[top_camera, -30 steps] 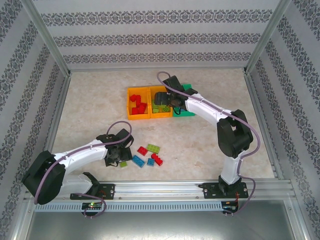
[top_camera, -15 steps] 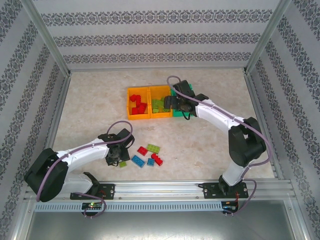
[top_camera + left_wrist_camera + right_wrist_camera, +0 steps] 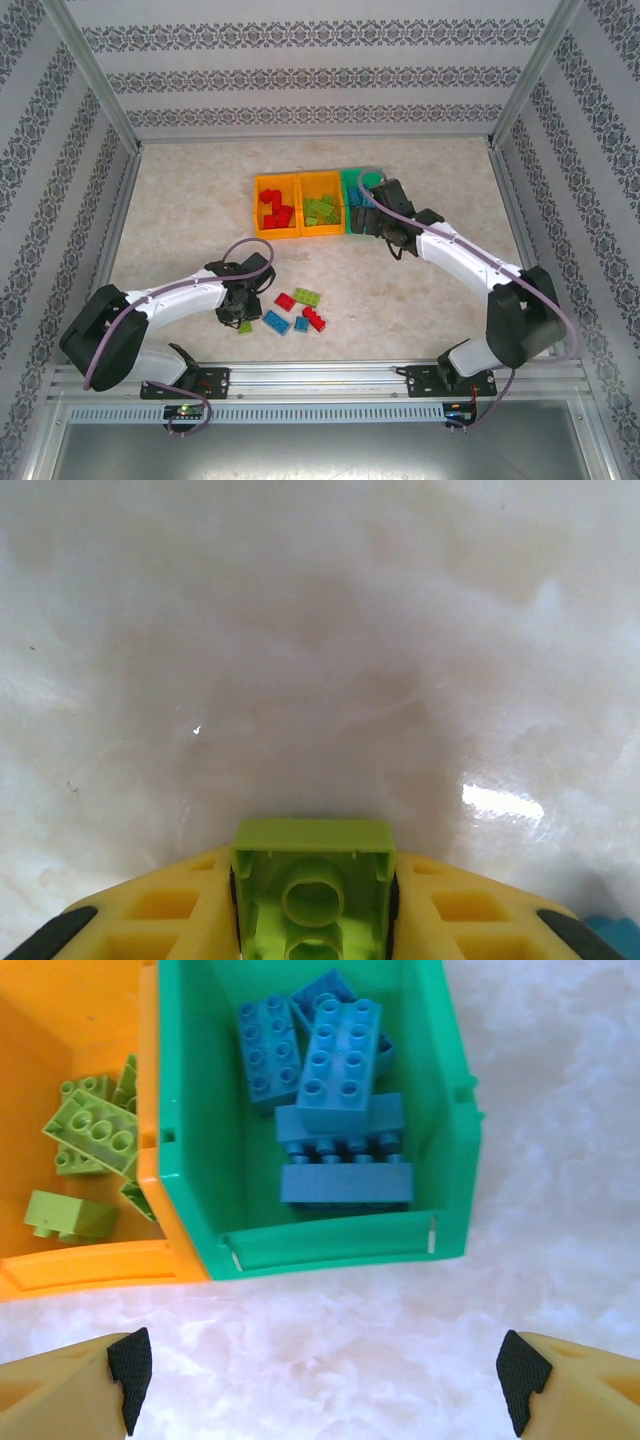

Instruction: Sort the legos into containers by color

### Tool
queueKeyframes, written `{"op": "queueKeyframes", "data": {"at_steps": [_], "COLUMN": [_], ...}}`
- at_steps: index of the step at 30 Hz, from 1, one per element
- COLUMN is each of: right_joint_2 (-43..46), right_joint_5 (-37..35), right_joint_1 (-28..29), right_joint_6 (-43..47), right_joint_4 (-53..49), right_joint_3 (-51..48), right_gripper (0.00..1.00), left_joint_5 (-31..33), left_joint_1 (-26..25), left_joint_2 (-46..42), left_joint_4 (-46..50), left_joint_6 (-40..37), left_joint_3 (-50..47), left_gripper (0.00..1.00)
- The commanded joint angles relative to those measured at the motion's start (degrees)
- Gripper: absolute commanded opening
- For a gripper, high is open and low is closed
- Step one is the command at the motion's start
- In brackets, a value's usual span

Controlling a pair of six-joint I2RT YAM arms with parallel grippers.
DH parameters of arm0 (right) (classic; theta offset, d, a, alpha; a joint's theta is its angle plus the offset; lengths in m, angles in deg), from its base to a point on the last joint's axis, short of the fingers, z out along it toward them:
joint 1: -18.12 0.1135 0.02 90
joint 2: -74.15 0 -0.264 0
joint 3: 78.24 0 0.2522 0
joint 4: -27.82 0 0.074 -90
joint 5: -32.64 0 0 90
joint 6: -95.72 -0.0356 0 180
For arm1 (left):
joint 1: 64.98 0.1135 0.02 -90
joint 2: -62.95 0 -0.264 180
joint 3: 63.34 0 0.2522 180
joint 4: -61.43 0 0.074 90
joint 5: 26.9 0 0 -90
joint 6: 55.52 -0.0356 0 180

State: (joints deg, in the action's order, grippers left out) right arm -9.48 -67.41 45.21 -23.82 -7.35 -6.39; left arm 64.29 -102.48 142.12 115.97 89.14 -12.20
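The step in hand is a pickup. At the left, the left pincer (image 3: 239, 310) is down on the counter (image 3: 400, 290) and clenched on a lime brick (image 3: 313, 852), which sits snug between its 2 yellow fingers. Whether the brick is already off the surface is hard to tell from this close view.

Just right of it lie 5 loose legos (image 3: 300, 310): 2 red, 1 lime and 2 blue.

Farther back stand the 3 bins in a row. The left orange bin (image 3: 277, 236) holds reds, the middle orange bin (image 3: 100, 1265) holds limes and the green bin (image 3: 330, 1243) holds blues.

The right pincer (image 3: 325, 1375) hangs released and empty just in front of the green bin.

Next, the left arm likely needs to lift the brick, carry it to the middle orange bin and let go there.
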Motion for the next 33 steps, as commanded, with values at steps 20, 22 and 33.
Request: {"op": "queueKeyframes", "data": {"at_steps": [20,22,33], "right_joint_2": [6.5,6.6,7.0], "right_joint_5": [-5.0,-5.1,-6.8], "right_joint_1": [4.5,4.7,10.1], "right_joint_6": [-1.7,-2.2,-3.8], "right_joint_4": [-1.0,-0.9,0.5], "right_joint_3": [-10.8,-11.4,-14.0], "right_gripper": [0.92,0.92,0.92], "left_joint_5": [8.4,8.1,1.9], "left_joint_1": [3.5,3.7,3.7], "left_joint_2": [4.0,5.6,20.5], "left_joint_4": [-3.9,-4.2,-5.2], "left_joint_6": [-10.6,-12.0,-22.4], "left_joint_3": [13.7,16.6,42.8], "left_gripper": [0.29,0.29,0.27]}}
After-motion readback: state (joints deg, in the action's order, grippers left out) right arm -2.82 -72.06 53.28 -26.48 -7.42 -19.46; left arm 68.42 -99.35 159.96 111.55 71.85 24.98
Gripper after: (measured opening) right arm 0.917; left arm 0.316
